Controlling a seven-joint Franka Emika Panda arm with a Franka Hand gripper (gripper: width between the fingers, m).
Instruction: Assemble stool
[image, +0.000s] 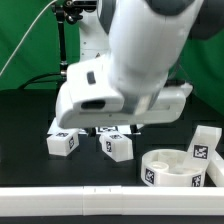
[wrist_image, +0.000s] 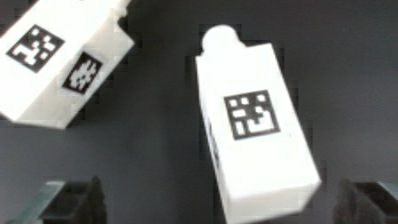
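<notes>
Near the table's (image: 25, 120) front edge, toward the exterior view's right, sits the seat (image: 172, 168), with one leg (image: 203, 146) standing in it. Further back, mid-table, lie the middle leg (image: 117, 146) and the end leg (image: 63, 141). The gripper (wrist_image: 217, 203) hangs over the middle leg, fingers (wrist_image: 68, 201) spread wide and holding nothing. The middle leg's long axis crosses their closing line, so a straight descent should straddle it

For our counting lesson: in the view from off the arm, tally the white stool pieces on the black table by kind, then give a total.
Seat: 1
Legs: 3 (one, one, one upright in the seat)
Total: 4
</notes>
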